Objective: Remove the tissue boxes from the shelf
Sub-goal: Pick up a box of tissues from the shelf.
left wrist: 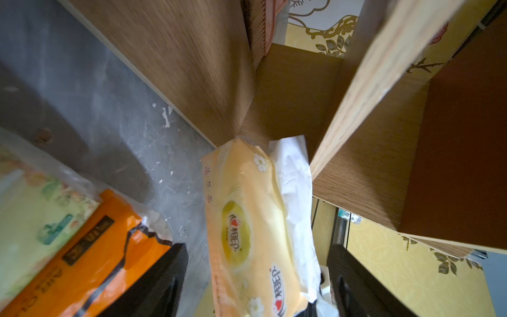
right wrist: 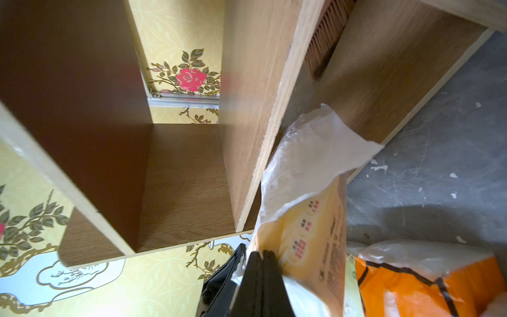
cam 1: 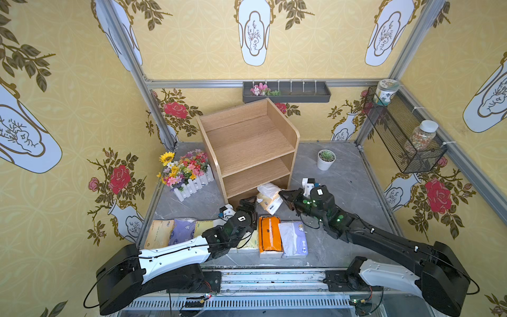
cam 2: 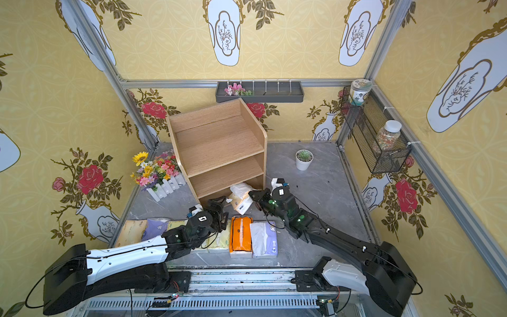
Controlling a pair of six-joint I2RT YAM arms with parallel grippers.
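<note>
Yellow tissue pack (cam 1: 270, 203) is pinched by its wrapper between the right fingers (cam 1: 286, 195), half out of the shelf's (cam 1: 247, 142) bottom tier, at the shelf's five o'clock. Left fingers (cam 1: 248, 205) are spread wide, one each side of it.

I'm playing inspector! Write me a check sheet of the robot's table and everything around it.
Surface: grey tabletop, a few white scraps.
Job's things: shelf, upper tiers bare; pale yellow pack at its bottom tier's mouth; tan pack, lavender pack and orange pack among those along the front.
Clutter: flower box, potted succulent.
Grippers: left gripper open, straddling the pale yellow pack; right gripper shut on its wrapper.
Cables: black cable looping by the left arm's base.
Surroundings: wall tray, wire basket.
</note>
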